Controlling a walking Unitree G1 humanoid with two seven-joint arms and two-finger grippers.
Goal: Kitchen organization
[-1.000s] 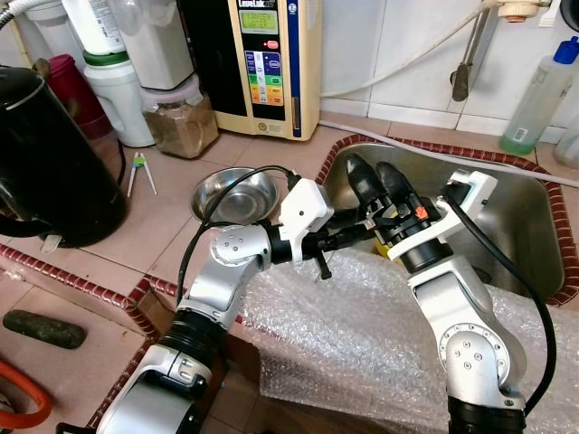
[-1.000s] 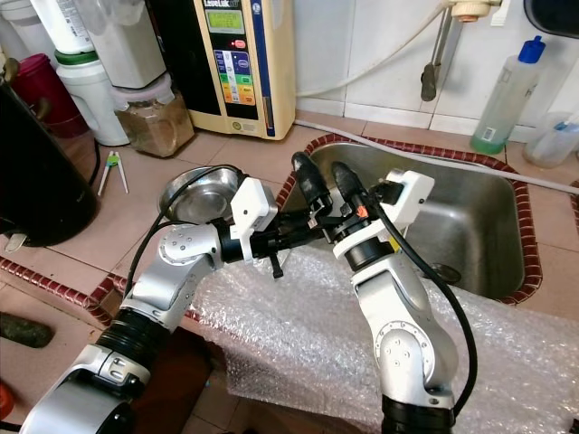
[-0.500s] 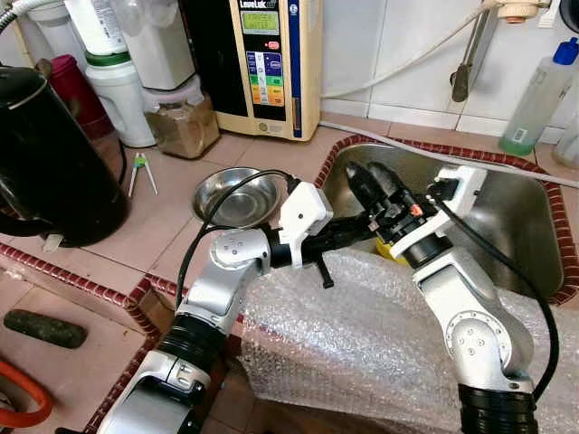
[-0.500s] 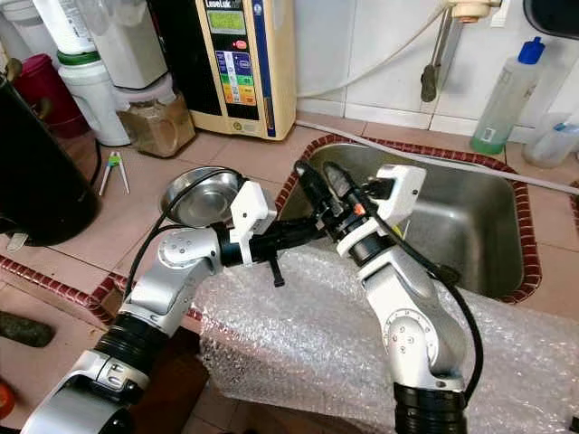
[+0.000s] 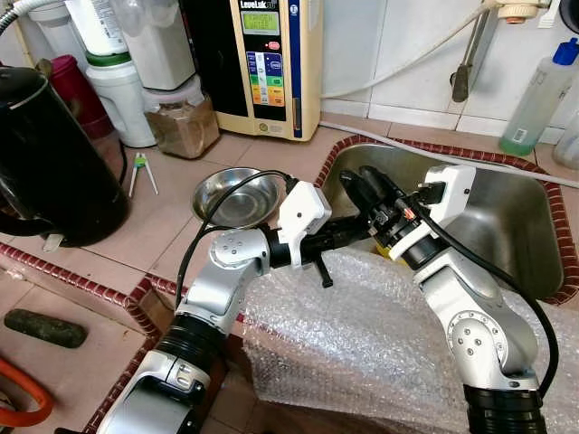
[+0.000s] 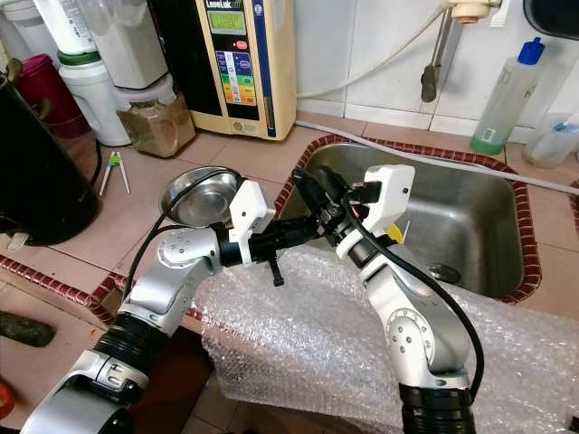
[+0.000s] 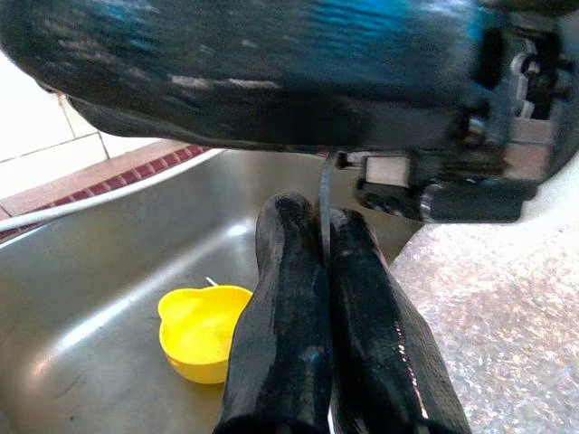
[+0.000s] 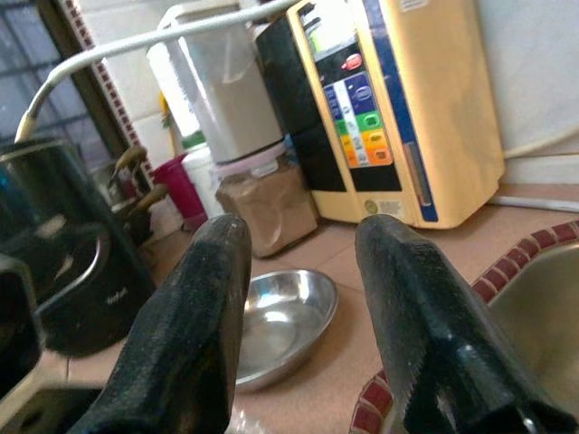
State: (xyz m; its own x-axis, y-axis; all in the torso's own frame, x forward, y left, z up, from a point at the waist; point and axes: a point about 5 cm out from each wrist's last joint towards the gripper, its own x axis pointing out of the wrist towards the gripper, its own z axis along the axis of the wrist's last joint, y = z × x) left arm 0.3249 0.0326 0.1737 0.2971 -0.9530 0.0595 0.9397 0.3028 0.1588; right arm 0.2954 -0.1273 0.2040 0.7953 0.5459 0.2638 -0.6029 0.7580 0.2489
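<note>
My left gripper (image 5: pixel 362 232) reaches rightward over the bubble wrap (image 5: pixel 362 334) to the sink's left rim; its fingers (image 7: pixel 362 307) are closed on a thin grey strip. Just above it my right gripper (image 5: pixel 364 181) hovers open, aimed toward the counter on the left. Between its fingers (image 8: pixel 204 298) the right wrist view shows a steel bowl (image 8: pixel 280 321) on the tiled counter. That bowl (image 5: pixel 235 194) lies left of the sink. A small yellow bowl (image 7: pixel 199 330) sits inside the sink (image 5: pixel 507 208), mostly hidden behind my right wrist in the eye views.
A black kettle (image 5: pixel 45 163) stands at the left. Along the back are white containers, a jar of brown powder (image 5: pixel 181 122) and a cream water machine (image 5: pixel 271 63). A tap (image 5: pixel 466 63) and a soap bottle (image 5: pixel 534 90) stand behind the sink.
My right gripper has sunk a little and swung left toward the sink's rim, its wrist turning. The left arm has barely moved.
</note>
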